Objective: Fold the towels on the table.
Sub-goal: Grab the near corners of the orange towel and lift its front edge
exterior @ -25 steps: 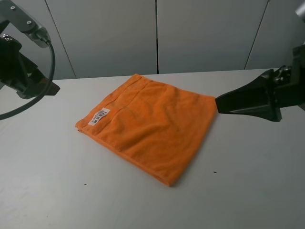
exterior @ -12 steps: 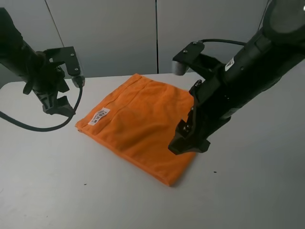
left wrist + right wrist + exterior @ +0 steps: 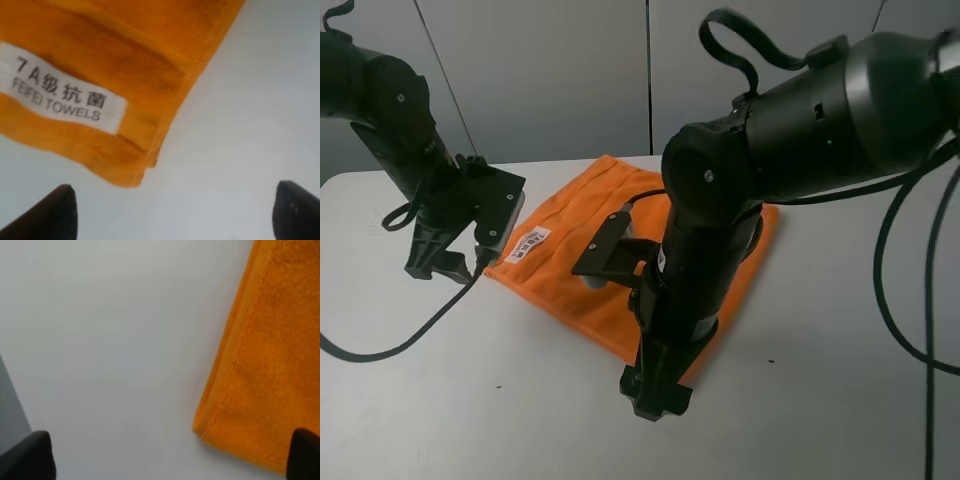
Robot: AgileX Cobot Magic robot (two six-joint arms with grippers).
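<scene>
Orange towel corner before our left end effector
We see its hemmed corner and white label lying on the white tabletop, near two dark fingertips spread wide apart.

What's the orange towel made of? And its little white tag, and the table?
The towel looks like soft, fuzzy terry or microfibre cloth with a stitched hem. The tag seems to be smooth printed fabric. The table looks hard and matte white; its material is unclear.
</scene>
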